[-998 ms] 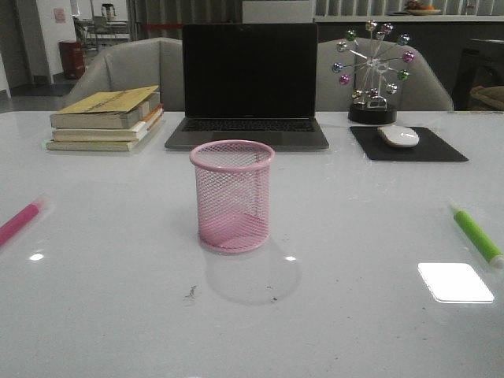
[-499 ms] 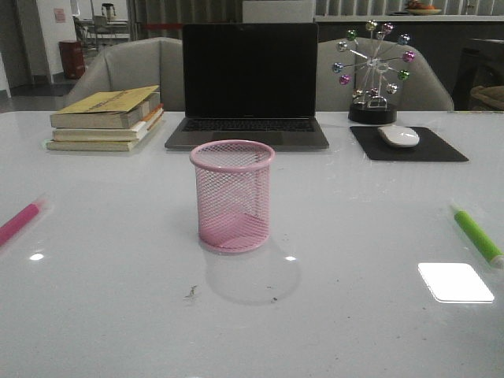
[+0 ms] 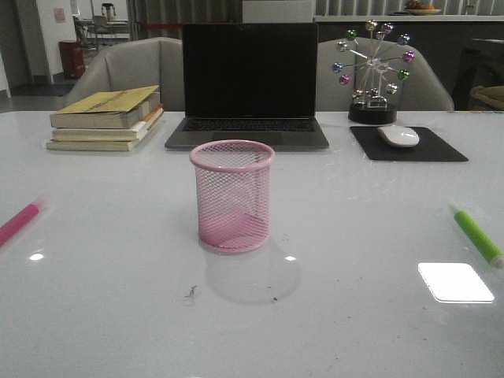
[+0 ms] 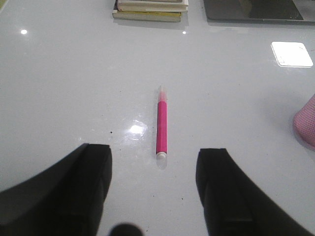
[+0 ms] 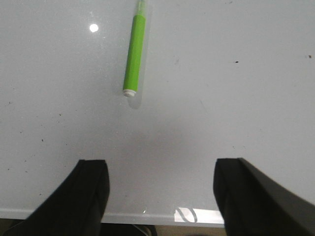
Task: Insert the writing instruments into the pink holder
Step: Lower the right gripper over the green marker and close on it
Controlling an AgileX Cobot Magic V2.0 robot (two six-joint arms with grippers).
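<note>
The pink mesh holder stands upright in the middle of the white table, with nothing visible inside it. A pink marker lies flat at the left edge of the front view; a green marker lies flat at the right. Neither arm shows in the front view. In the left wrist view my left gripper is open, the pink marker lying just ahead of the gap, and an edge of the holder shows. My right gripper is open above the table's near edge, the green marker well ahead.
A laptop stands behind the holder, a stack of books at the back left. A mouse on a black pad and a ball ornament sit at the back right. The table's front edge lies under the right fingers.
</note>
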